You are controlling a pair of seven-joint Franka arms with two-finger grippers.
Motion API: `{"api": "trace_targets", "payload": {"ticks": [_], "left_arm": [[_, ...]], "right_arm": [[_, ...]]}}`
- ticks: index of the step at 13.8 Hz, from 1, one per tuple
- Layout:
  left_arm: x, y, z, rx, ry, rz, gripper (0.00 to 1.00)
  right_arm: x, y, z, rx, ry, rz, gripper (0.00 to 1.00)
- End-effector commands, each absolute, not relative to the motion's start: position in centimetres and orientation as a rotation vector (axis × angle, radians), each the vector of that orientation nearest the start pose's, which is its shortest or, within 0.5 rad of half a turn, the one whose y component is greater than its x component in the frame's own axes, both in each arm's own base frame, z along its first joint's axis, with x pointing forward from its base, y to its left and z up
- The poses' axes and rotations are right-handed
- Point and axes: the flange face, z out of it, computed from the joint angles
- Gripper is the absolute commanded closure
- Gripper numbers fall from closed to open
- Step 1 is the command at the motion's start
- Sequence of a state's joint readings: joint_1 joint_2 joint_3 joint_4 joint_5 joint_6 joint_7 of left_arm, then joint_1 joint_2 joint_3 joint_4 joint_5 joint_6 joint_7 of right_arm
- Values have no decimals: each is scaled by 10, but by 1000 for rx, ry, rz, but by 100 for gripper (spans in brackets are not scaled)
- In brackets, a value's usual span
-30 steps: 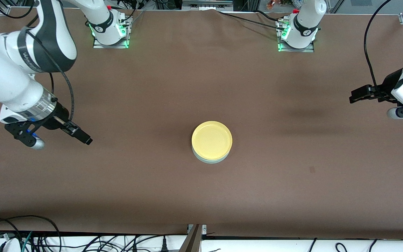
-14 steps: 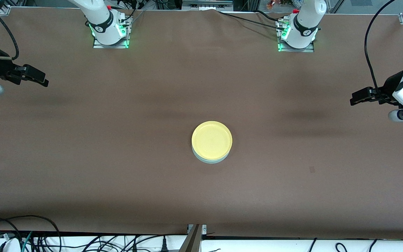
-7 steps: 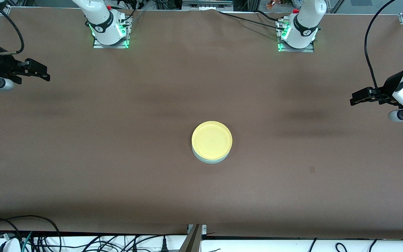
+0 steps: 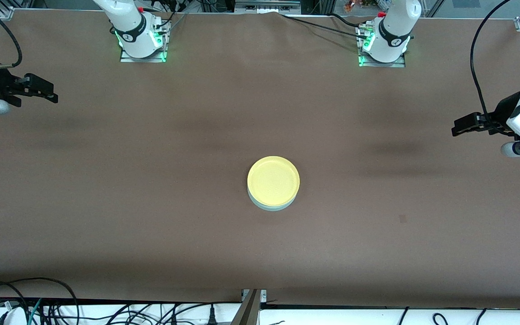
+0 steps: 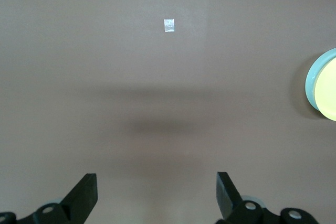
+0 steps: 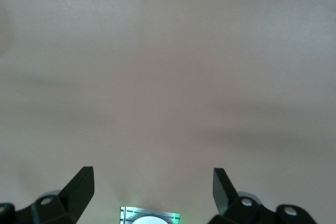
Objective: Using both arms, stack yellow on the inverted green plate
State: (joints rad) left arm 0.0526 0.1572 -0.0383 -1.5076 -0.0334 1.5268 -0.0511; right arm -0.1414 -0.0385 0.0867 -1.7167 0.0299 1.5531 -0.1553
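The yellow plate lies upright on the inverted green plate, whose pale rim shows under its edge nearest the front camera, at the middle of the table. Both also show at the edge of the left wrist view, the yellow plate and the green rim. My left gripper hangs open and empty over the left arm's end of the table. My right gripper hangs open and empty over the right arm's end. Both are well apart from the stack.
The brown table cover runs wide around the stack. A small tape patch lies toward the left arm's end, nearer the front camera, and shows in the left wrist view. The arm bases stand at the table's farthest edge. Cables lie off the nearest edge.
My right arm has drawn away from the stack to its end of the table and shifted slightly toward its base. The left arm and both plates have not moved.
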Motion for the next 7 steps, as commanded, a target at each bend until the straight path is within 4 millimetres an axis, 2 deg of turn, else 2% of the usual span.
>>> {"api": "trace_targets", "payload": {"ticks": [1, 7], "left_arm": [[599, 8, 565, -3193, -82, 214, 0], [599, 7, 565, -3191, -79, 214, 0]], "right_arm": [[528, -29, 582, -3107, -151, 179, 0], [528, -30, 581, -3105, -139, 185, 0]]}}
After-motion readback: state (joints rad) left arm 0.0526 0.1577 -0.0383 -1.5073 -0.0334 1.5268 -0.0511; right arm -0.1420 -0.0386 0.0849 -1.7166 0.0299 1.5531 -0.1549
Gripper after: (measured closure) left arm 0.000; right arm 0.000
